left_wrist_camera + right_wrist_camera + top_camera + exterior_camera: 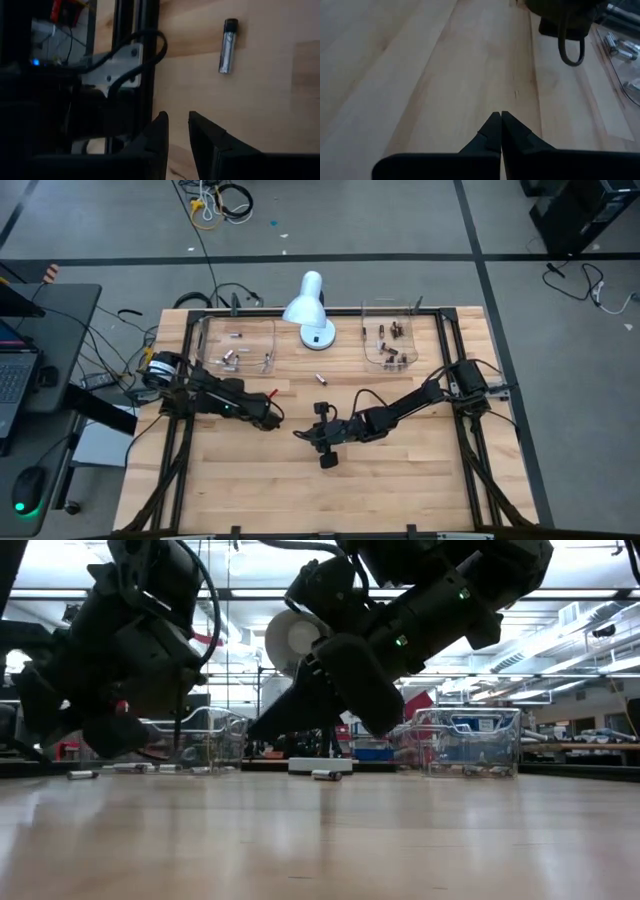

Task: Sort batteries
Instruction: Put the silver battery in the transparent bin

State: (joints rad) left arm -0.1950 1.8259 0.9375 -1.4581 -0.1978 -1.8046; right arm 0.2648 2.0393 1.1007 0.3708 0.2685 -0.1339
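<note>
Silvery batteries (232, 358) lie in the clear left tray (240, 330), and dark ones (388, 345) lie in the clear right tray (392, 310). One loose battery (321, 376) lies on its side on the wood in front of the lamp, also seen in the low view (326, 775). Another silvery battery (228, 46) lies flat beyond my left gripper (178, 131). That gripper hovers at mid-left (275, 423), its fingers a narrow gap apart with nothing between them. My right gripper (499, 131) is shut and empty above the table's middle (299, 434).
A white desk lamp (310, 310) stands at the far middle between the two trays. A black frame (185, 395) runs along the table's sides. The two grippers hang well apart, the left at mid-left and the right over the table's middle, and bare wood (330, 495) stretches toward the near edge.
</note>
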